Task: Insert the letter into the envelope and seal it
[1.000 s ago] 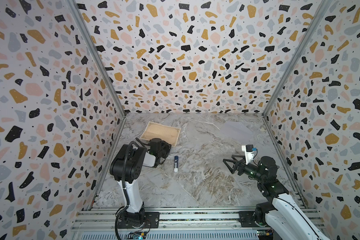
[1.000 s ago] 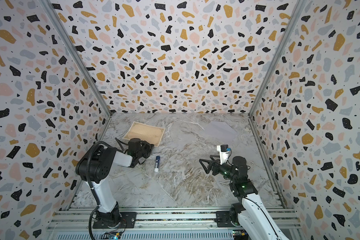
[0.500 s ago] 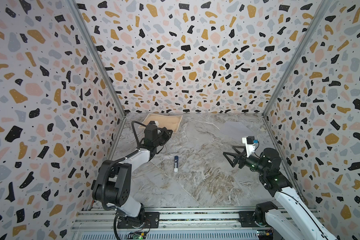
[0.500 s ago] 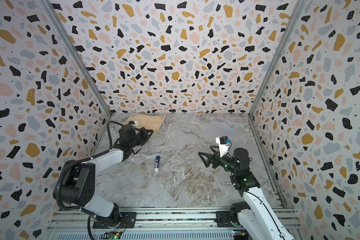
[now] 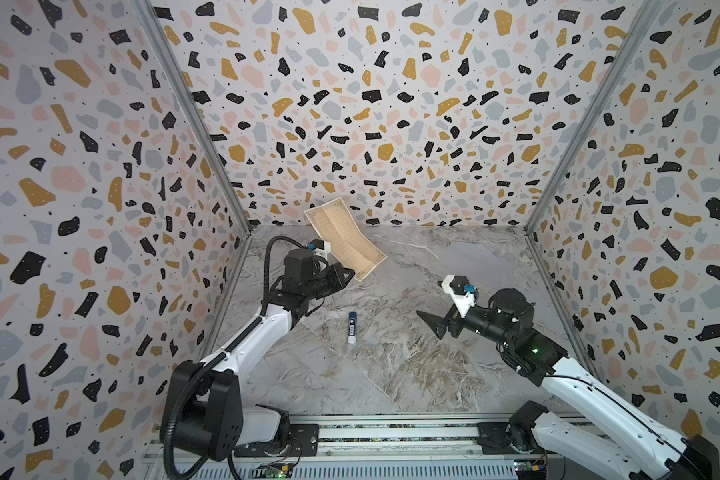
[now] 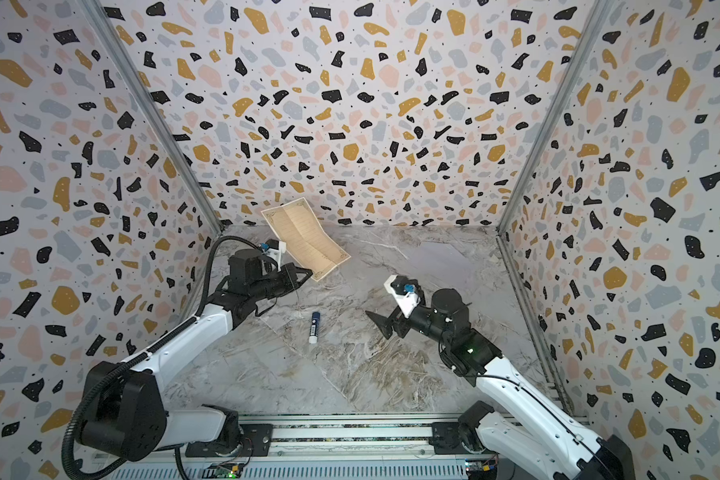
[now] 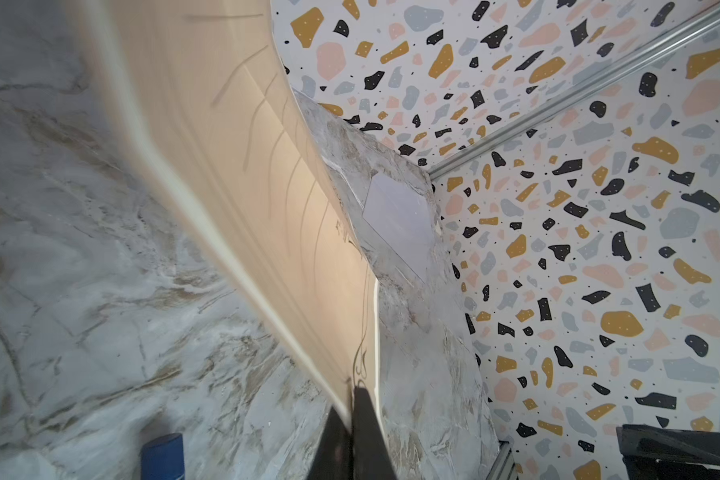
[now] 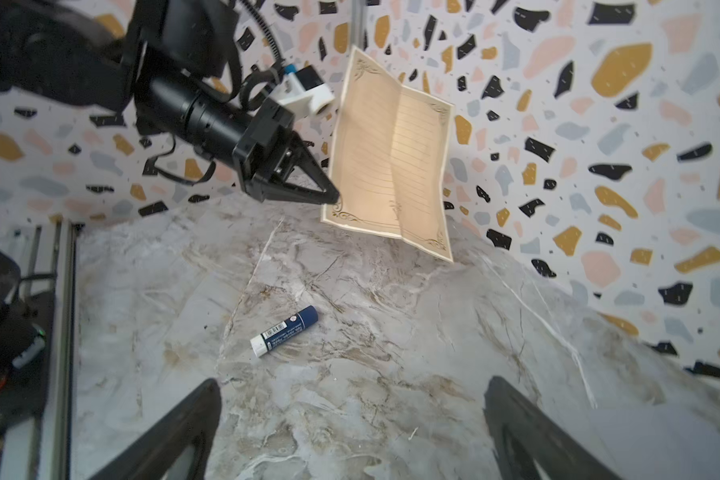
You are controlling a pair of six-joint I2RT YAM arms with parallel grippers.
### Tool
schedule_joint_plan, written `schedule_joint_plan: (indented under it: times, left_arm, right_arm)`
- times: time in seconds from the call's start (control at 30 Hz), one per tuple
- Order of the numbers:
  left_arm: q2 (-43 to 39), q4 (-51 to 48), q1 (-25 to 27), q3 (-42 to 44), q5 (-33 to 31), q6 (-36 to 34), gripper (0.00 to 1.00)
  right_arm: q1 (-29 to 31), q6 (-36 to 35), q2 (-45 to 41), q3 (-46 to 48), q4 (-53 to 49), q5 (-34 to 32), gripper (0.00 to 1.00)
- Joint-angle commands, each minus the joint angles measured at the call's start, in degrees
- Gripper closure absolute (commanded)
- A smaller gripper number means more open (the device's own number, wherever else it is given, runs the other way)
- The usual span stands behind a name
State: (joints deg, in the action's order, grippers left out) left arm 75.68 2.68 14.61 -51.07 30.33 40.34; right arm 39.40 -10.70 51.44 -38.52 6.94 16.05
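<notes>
Tan parchment-coloured paper letter (image 5: 344,239) (image 8: 391,158) with dark ornate border is held in the air, pinched at one corner by the pressed-together jaws of the left gripper (image 5: 350,274) (image 8: 333,193). It is seen behind the blue-and-white glue stick (image 5: 352,328), which is laid flat on the grey marble tabletop (image 5: 391,374). The sheet is bent along a fold crease. Right gripper (image 5: 431,326) is held right of the glue stick, jaws spread wide, nothing between. Plain pale grey-lavender paper envelope (image 5: 481,255) (image 7: 395,216) is laid flat behind and right of the glue stick, well apart from the letter.
</notes>
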Motion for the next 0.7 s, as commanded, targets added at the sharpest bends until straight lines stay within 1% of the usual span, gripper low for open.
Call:
schedule_joint_plan:
  times: [0.0, 0.1, 0.23, 0.3, 0.43, 0.57, 0.67]
  left_arm:
    - [-1.9, -2.98, 0.52, -0.36, 2.77, -2.0, 1.0]
    - [-3.28, -3.25, 1.03, -0.02, 3.88, -0.93, 1.0]
    - [-4.6, -3.99, 2.31, 0.0, 5.82, 0.56, 1.0]
    - [-5.22, -4.04, 2.95, 0.22, 6.4, 1.18, 1.0]
    - [-6.51, -4.52, 3.78, 0.71, 7.09, 1.65, 1.0]
    - [-7.2, -5.05, 4.12, 0.97, 7.86, 1.77, 1.0]
    - [-7.31, -5.1, 4.53, 1.15, 8.3, 2.04, 1.0]
  right_arm:
    - [7.52, -21.77, 2.73, 0.61, 4.84, -10.64, 0.01]
    - [12.84, -29.63, 6.45, 2.98, 13.6, -19.62, 0.01]
    - [14.9, -34.41, 13.68, 2.84, 22.52, -26.71, 0.0]
    - [15.18, -36.08, 17.18, 3.23, 28.25, -29.17, 0.0]
    - [15.36, -38.84, 22.75, 3.37, 38.97, -33.32, 0.05]
    - [15.28, -40.92, 27.08, 2.88, 46.03, -35.41, 0.12]
    - [14.93, -42.47, 30.16, 1.42, 47.74, -35.9, 0.15]
